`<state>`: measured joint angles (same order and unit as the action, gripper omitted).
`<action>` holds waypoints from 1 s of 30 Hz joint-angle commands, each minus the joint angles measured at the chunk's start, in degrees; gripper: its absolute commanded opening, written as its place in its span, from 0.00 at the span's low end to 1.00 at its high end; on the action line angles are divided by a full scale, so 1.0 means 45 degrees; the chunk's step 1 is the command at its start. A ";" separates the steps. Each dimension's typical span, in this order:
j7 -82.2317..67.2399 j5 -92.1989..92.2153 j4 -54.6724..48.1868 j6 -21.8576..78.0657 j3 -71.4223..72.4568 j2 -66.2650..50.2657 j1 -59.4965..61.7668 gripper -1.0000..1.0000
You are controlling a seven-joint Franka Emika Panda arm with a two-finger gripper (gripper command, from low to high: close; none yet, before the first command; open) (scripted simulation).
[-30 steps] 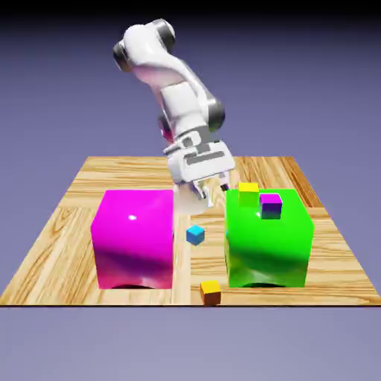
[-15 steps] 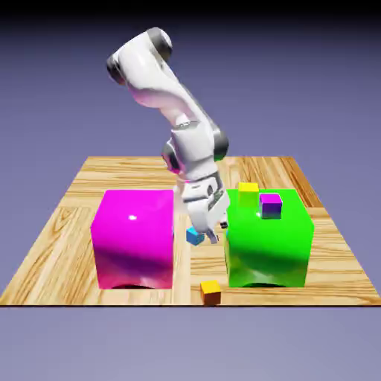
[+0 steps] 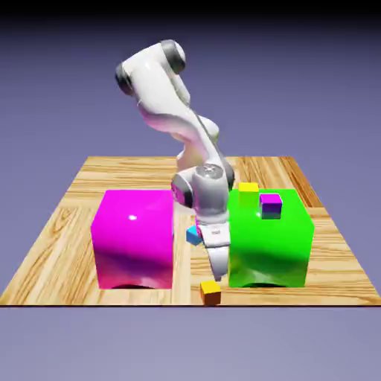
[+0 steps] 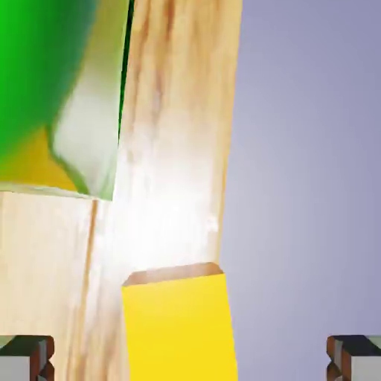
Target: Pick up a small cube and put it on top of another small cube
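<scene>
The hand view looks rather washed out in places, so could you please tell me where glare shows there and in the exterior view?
Hand view: white glare burns out the wood grain on the table beyond the nearest cube; exterior view: a small bright highlight on the magenta block, darker shading low on its front.

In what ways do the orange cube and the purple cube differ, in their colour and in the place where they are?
The orange cube shows yellow-orange, while the purple cube is violet. The orange cube sits on the wooden table near its front edge; the purple cube rests higher, on top of the green block. Both are small cubes, far smaller than that block, and neither is held.
</scene>
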<state>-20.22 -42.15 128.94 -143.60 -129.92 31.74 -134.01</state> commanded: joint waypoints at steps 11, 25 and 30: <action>0.0886 -0.1849 -0.0709 -0.0744 -0.2118 0.1531 -0.1738 0.00; 0.3259 -0.1246 -0.0877 0.2244 0.4341 0.1412 0.3483 0.00; 0.5028 -0.1649 -0.1225 0.3591 0.6648 0.2240 0.5314 0.00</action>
<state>2.32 -49.42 123.43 -127.39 -100.00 41.82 -110.10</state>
